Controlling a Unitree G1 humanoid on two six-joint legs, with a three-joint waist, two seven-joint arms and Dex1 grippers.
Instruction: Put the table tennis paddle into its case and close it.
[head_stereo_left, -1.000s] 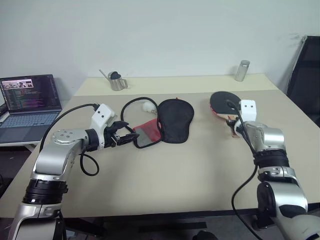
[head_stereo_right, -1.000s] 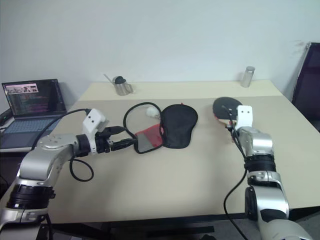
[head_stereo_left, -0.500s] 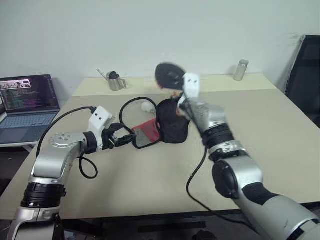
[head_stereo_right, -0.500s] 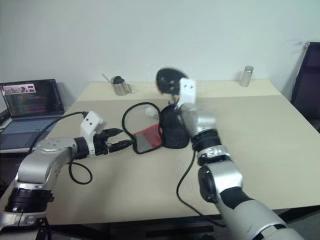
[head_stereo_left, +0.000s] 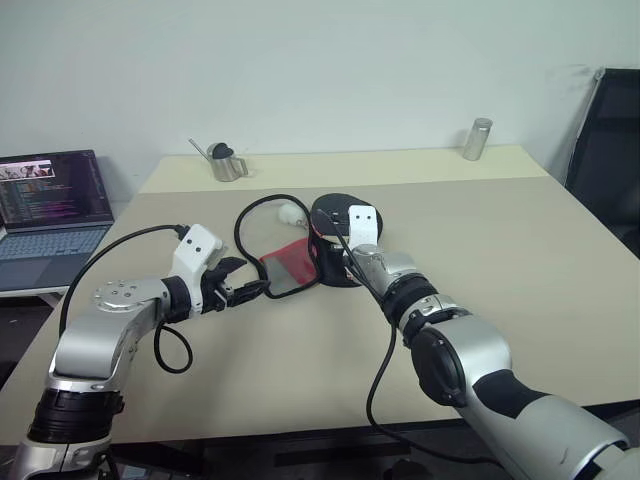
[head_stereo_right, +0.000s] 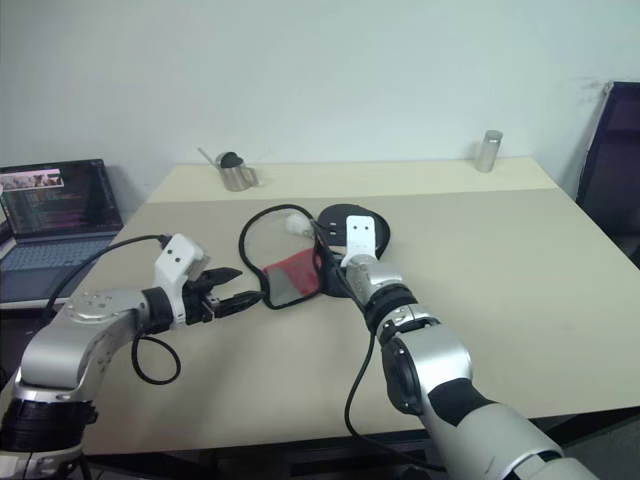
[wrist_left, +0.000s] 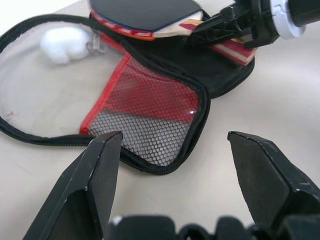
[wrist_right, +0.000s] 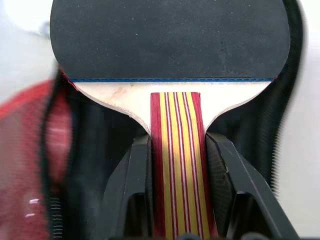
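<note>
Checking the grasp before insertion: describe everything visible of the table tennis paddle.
The table tennis paddle has a round black rubber face with a red edge and a pale wooden neck. Its short handle, striped red and yellow, is clamped between the right gripper's fingers. It is held face up over the open case's black half.

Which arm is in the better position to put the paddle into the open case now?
The right: its gripper holds the paddle by the handle, over the open case. The left gripper is open beside it.
</note>
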